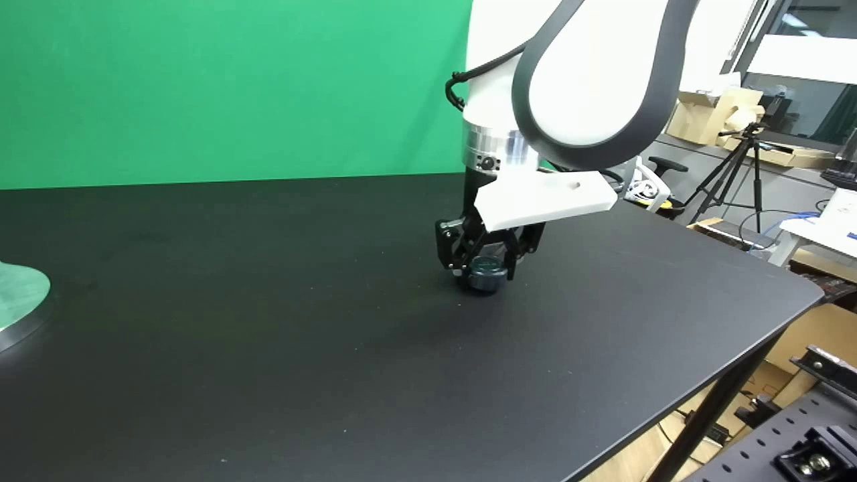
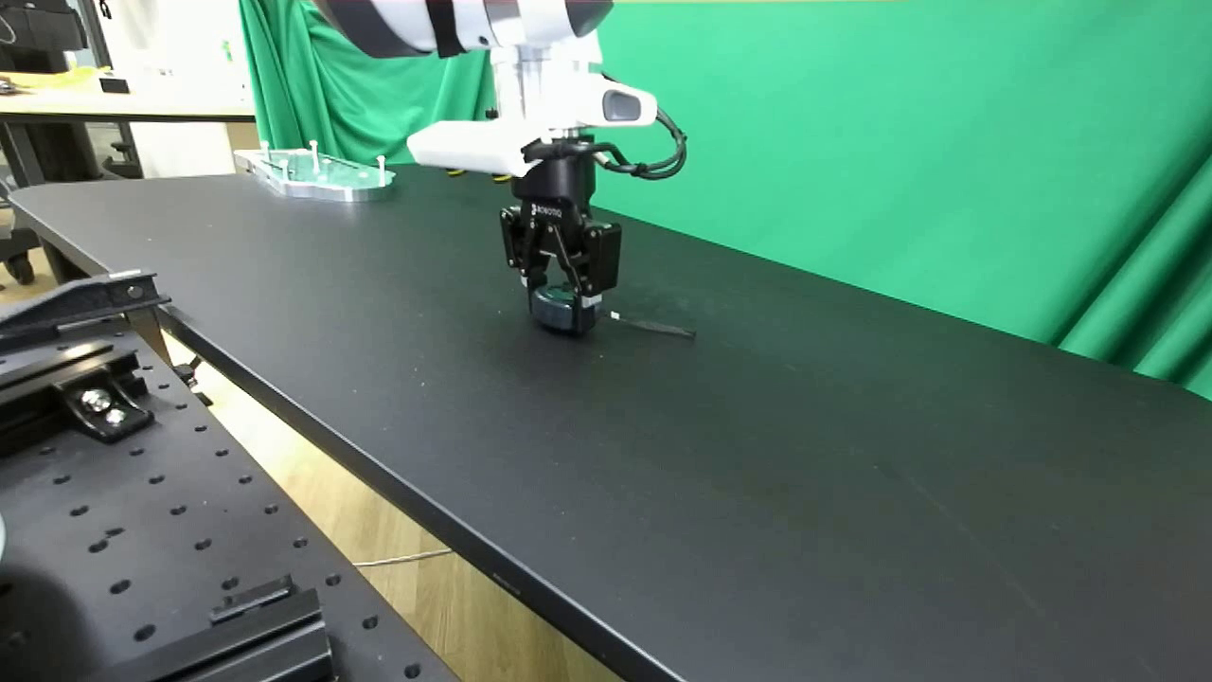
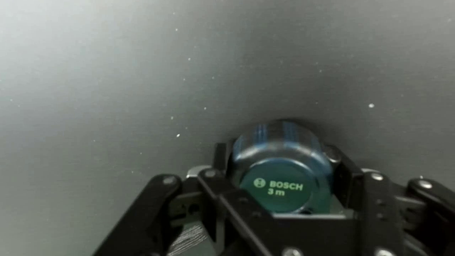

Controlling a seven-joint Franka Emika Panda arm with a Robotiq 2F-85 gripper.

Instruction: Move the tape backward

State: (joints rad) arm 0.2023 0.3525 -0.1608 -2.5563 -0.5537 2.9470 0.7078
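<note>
The tape [image 3: 284, 188] is a small round dark blue-grey tape measure with a dark green face marked "BOSCH 3 m". In the wrist view it sits between the two fingers of my gripper [image 3: 279, 160], which press against its sides. It also shows between the fingertips in both exterior views [image 1: 487, 276] [image 2: 551, 309], low at the table top. I cannot tell whether its underside touches the table. My gripper points straight down in both exterior views [image 1: 485, 271] [image 2: 563, 297]. The fingers hide parts of the tape's sides.
A pale green disc-like thing [image 1: 20, 294] is at an exterior view's left edge. A thin dark strip [image 2: 653, 328] lies beside the gripper. A clear plate with pegs [image 2: 322, 180] stands farther off. A green backdrop [image 1: 234, 87] borders the black table [image 1: 268, 368]. A perforated metal bench [image 2: 189, 511] adjoins it.
</note>
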